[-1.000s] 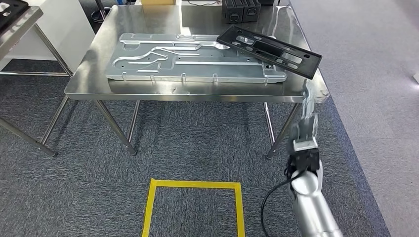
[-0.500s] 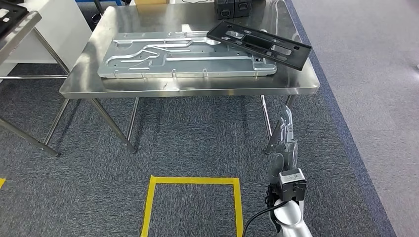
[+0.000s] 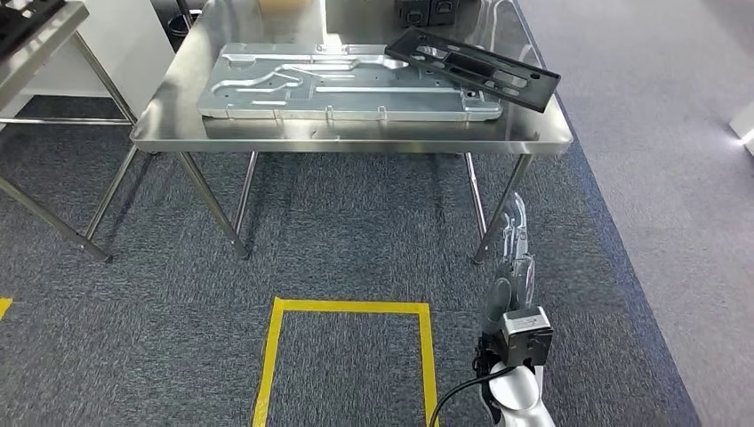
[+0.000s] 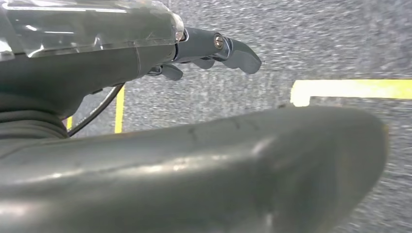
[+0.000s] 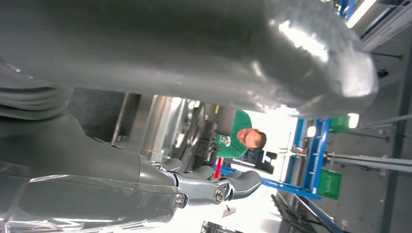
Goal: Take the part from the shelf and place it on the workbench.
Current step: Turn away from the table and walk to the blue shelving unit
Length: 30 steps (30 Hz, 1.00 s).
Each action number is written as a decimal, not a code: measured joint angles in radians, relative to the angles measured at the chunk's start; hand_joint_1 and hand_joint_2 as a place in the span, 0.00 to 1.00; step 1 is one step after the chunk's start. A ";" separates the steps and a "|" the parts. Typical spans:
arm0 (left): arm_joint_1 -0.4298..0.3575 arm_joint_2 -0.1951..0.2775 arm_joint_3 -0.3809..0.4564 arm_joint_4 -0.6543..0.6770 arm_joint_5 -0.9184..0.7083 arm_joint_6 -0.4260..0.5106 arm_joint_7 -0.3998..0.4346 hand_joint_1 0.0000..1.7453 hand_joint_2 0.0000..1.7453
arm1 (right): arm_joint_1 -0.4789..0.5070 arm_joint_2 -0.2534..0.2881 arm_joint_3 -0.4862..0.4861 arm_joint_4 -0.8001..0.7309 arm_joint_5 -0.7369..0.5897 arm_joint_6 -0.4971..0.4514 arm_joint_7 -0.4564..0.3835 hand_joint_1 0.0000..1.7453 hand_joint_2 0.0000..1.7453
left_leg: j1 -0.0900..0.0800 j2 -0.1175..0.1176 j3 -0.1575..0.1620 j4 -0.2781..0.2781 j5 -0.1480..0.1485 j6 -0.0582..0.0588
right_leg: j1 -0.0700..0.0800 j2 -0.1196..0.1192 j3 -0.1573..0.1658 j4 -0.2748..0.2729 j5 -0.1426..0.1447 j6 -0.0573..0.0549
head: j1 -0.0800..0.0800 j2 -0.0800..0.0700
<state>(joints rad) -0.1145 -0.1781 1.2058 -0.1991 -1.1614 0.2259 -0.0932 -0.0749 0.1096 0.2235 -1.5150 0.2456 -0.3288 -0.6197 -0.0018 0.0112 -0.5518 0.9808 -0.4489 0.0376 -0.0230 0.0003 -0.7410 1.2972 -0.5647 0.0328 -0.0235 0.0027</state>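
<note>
The black part lies on the workbench; right hand apparently empty.

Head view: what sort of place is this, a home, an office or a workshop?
Most likely a factory or workshop floor. A steel workbench carries a large stamped metal plate with a black slotted panel lying across one end, and yellow tape marks a standing square on the grey carpet.

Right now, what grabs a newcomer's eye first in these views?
The steel workbench with a large silver stamped metal panel lying flat on it, and a black slotted part resting slantwise across the panel's right end. On the grey carpet below, a yellow tape square, and beside it the right hand, holding nothing.
</note>
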 joint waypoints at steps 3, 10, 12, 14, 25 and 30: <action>0.000 0.000 0.000 0.000 0.000 0.003 0.000 0.00 0.00 | 0.000 0.003 0.000 0.000 0.001 0.004 0.000 0.00 0.00 | 0.002 0.000 -0.049 0.021 0.021 -0.010 | -0.001 -0.001 0.117 -0.095 0.057 0.000 | 0.000 0.000; 0.003 0.000 0.000 0.000 -0.004 0.007 -0.002 0.00 0.00 | -0.004 0.016 -0.001 -0.002 0.003 0.007 0.002 0.00 0.00 | 0.003 -0.002 -0.096 0.069 0.020 -0.050 | 0.006 -0.002 0.211 -0.273 0.056 -0.048 | -0.002 0.000; 0.004 0.000 0.000 0.000 -0.007 0.007 -0.002 0.00 0.00 | -0.004 0.021 -0.002 -0.003 0.004 0.007 0.002 0.00 0.00 | 0.007 -0.004 -0.126 0.156 -0.070 -0.062 | 0.005 -0.004 0.186 -0.274 0.079 -0.060 | -0.003 0.000; 0.004 0.000 -0.001 0.000 -0.009 0.006 -0.001 0.00 0.00 | -0.001 0.022 -0.002 -0.003 0.005 0.007 0.002 0.00 0.00 | 0.010 -0.004 -0.152 0.278 -0.146 -0.069 | 0.007 -0.004 0.155 -0.273 0.102 -0.062 | -0.003 0.000; -0.006 0.003 -0.005 0.000 -0.018 0.001 0.006 0.00 0.00 | 0.003 0.031 -0.006 -0.036 0.014 0.020 0.026 0.00 0.00 | -0.003 -0.002 0.094 -0.029 -0.060 -0.017 | 0.008 -0.005 0.072 -0.276 0.184 -0.020 | -0.007 0.000; -0.006 0.001 -0.006 0.000 -0.018 -0.001 0.009 0.00 0.00 | 0.003 0.031 -0.010 -0.041 0.015 0.037 0.039 0.00 0.00 | 0.000 0.003 0.019 -0.026 0.004 -0.003 | 0.008 -0.002 0.014 -0.025 -0.006 -0.008 | -0.003 0.000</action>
<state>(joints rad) -0.1202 -0.1768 1.2003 -0.1995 -1.1793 0.2250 -0.0841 -0.0715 0.1404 0.2132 -1.5564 0.2605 -0.2921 -0.5810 -0.0017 0.0141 -0.5325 0.9552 -0.4452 0.0343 -0.0146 -0.0012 -0.7268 1.2718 -0.5709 0.0249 -0.0266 0.0027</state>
